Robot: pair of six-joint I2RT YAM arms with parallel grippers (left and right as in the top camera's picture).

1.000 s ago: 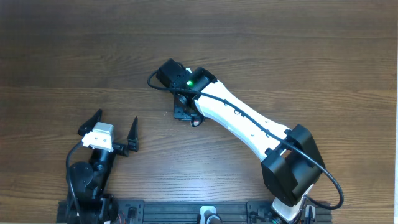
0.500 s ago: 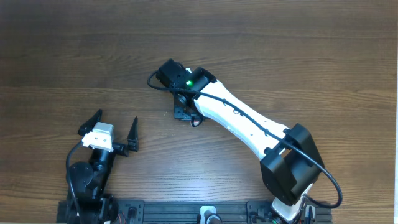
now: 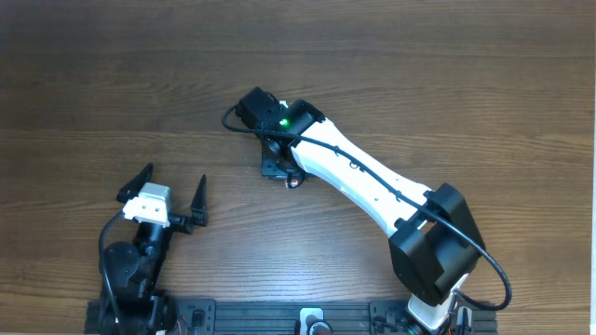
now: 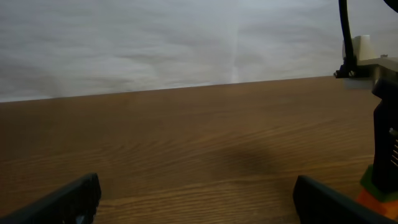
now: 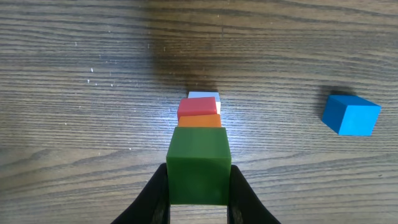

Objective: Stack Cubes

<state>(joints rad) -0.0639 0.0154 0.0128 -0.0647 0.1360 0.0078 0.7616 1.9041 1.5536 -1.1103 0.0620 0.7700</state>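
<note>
A wooden table [image 3: 112,74] is backed by a white wall [image 4: 155,43]. The right arm [image 3: 363,181] is stretched to mid-table. The right gripper [image 5: 199,190] is clenched on a green cube [image 5: 199,162], held straight over an orange, red and white stack [image 5: 199,115] (contact cannot be judged). The left gripper [image 3: 173,177] is spread wide, well apart. A blue cube [image 5: 351,115] is seen near the stack.

The wooden table [image 3: 419,74] is seen from straight overhead. The left wrist camera is held low, aimed level across it; the right is pointed down, close on the cube stack [image 5: 199,118], glimpsed by both.
</note>
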